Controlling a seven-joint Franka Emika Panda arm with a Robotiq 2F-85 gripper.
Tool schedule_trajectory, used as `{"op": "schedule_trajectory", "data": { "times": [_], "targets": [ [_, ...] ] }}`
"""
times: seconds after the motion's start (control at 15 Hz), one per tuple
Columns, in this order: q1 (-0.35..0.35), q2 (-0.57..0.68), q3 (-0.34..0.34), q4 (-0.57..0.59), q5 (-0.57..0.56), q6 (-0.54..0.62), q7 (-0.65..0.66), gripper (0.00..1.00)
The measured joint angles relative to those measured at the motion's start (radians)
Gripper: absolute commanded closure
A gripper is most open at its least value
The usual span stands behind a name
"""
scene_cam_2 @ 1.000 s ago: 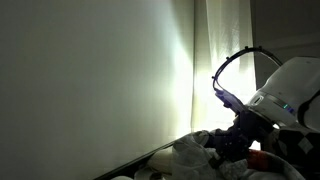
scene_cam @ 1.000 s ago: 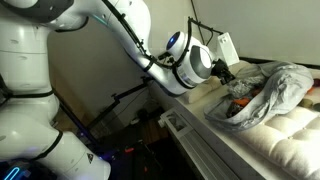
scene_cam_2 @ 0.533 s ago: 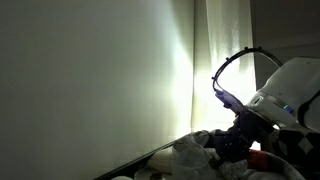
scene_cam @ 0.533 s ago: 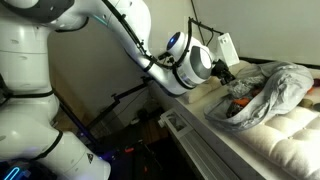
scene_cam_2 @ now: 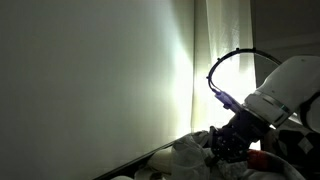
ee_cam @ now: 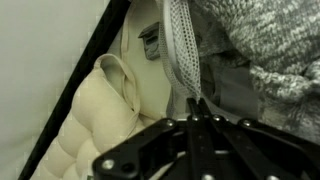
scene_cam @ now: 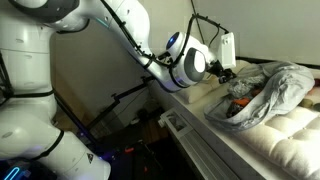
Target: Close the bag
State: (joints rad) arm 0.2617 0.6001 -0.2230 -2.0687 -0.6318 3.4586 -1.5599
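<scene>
The bag lies crumpled and grey-silver on a cream quilted pad in an exterior view, with an orange item showing at its mouth. My gripper is at the bag's near end. The wrist view shows the gripper shut. A grey mesh strip of the bag runs down into its fingertips and looks pinched there. Fluffy grey fabric fills the upper right. In the dark exterior view the gripper hangs over pale crumpled bag folds.
The cream quilted pad bulges left of the fingers, with a dark bar crossing diagonally beside it. A light wall and curtain stand behind. My arm's cable loop arches above the wrist. A metal frame edge borders the pad.
The wrist and gripper have shifted slightly sideways, staying shut. The bag itself has barely moved.
</scene>
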Motion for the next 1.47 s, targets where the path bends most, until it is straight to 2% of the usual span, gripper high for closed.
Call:
{"op": "schedule_trajectory", "data": {
  "times": [0.2,0.53,0.8,1.0,1.47],
  "targets": [
    [0.07,0.014,-0.027,-0.018,0.128,-0.004,0.032,0.99],
    [0.239,0.042,-0.144,-0.076,0.418,-0.004,0.118,0.99],
    [0.328,0.072,-0.199,-0.116,0.581,-0.004,0.194,0.99],
    [0.365,0.087,-0.22,-0.131,0.624,-0.004,0.259,0.98],
    [0.369,0.087,-0.221,-0.125,0.624,-0.004,0.27,0.98]
  ]
}}
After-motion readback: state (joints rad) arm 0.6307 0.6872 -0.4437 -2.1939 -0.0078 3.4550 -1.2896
